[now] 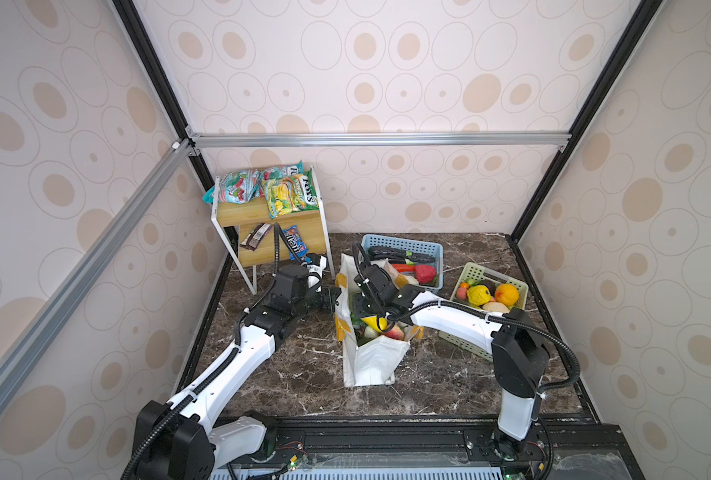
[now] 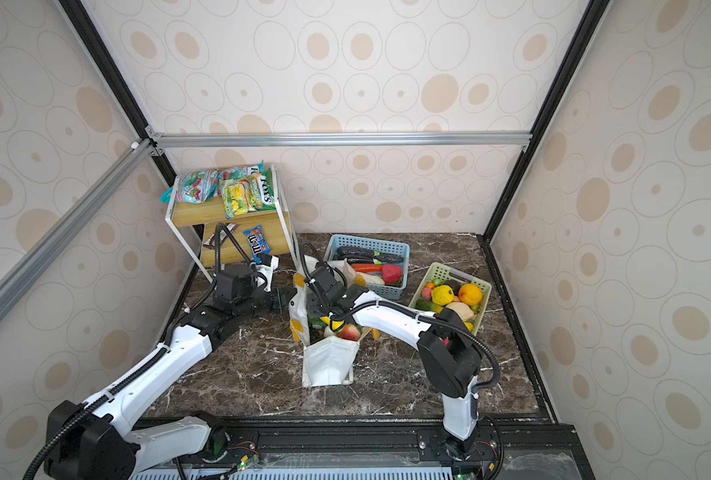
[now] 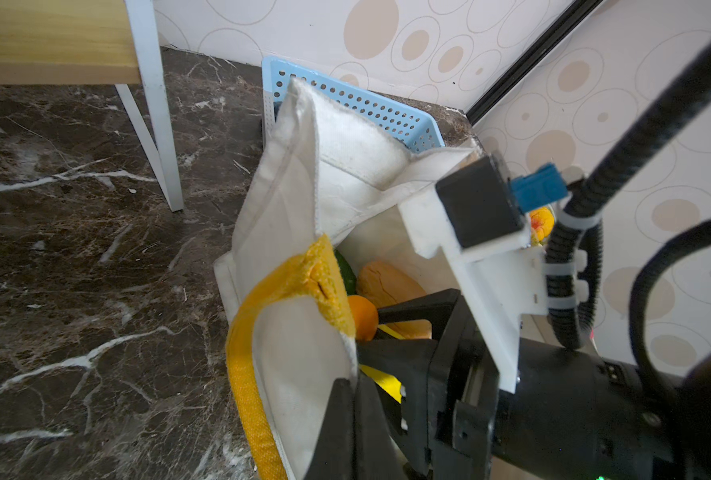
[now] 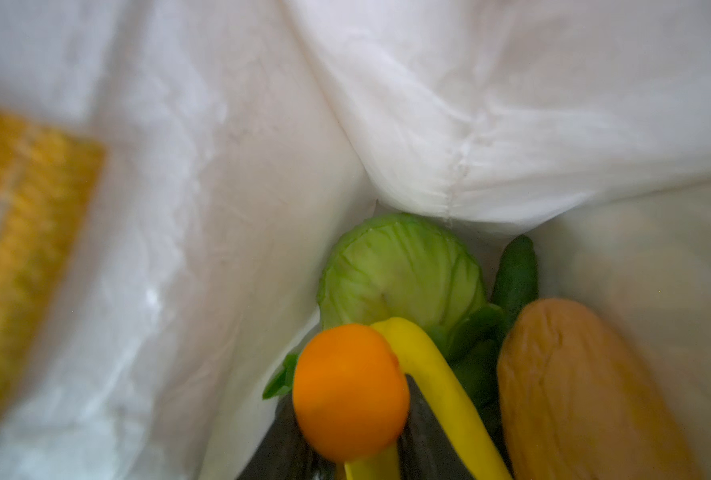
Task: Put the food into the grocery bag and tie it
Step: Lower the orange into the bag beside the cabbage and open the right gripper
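reading m&m's on blue packet (image 2: pixel 256 243), fox's on green bag (image 1: pixel 292 196)

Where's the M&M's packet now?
The M&M's packet lies back left in both top views, on the wooden rack's lower shelf, beside a dark wrapper.

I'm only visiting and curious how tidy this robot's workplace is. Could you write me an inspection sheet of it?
Surface: dark marble tabletop.
Job's things: white fabric grocery bag with yellow handles stands open; green toy cabbage inside.
Clutter: blue lattice basket and green lattice basket hold toy produce; wooden shelf carries snack packets.
Pincers: left pincer shut on the bag's rim; right pincer inside the bag, shut on a small round orange fruit.
Cables: black ribbed cable loops off the right arm, snagging nothing.
Surroundings: oval-patterned wallpaper, aluminium frame bar.
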{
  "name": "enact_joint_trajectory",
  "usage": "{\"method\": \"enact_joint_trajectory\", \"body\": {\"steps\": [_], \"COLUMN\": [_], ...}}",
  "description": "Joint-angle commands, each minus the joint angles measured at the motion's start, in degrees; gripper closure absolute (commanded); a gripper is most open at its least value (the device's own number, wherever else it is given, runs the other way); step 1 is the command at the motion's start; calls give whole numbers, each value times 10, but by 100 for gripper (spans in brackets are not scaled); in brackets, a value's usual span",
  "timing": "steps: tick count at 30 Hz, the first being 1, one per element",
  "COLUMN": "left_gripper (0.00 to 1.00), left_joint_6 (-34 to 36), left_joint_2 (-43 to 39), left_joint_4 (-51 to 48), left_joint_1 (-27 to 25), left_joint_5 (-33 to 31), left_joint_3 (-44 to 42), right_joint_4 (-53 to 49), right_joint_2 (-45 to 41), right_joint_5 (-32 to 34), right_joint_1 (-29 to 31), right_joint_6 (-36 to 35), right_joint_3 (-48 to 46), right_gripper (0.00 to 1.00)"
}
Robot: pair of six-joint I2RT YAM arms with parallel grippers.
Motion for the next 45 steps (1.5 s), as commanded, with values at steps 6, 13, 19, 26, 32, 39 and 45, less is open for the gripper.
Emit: {"method": "enact_joint_trajectory", "body": {"steps": [6, 13, 19, 26, 32, 39, 45], "left_gripper": [100, 100, 100, 100, 100, 100, 100], "left_joint_6": [-2, 3, 7, 8, 6, 3, 4], "left_joint_2": [9, 10, 7, 3, 0, -5, -9], "left_joint_4": [9, 5, 4, -1, -2, -6, -12], "left_joint_1": [3, 3, 2, 1, 2, 1, 1], "left_joint_5": [2, 5, 17, 20, 17, 10, -1], "left_joint_3": [22, 27, 33, 33, 33, 31, 28], "right_joint_4": [-32, -61, -77, -99, -91, -92, -94], "right_joint_2": [0, 48, 91, 128, 157, 176, 159], "right_joint_5": [-25, -72, -103, -126, -168, -196, -205], "right_joint_1": [15, 17, 16, 10, -3, -7, -11], "right_joint_6": [-24, -18, 1, 34, 66, 75, 59], "right_joint_3": [-39, -15, 20, 56, 57, 60, 58], "right_gripper": [64, 63, 62, 62, 62, 47, 34]}}
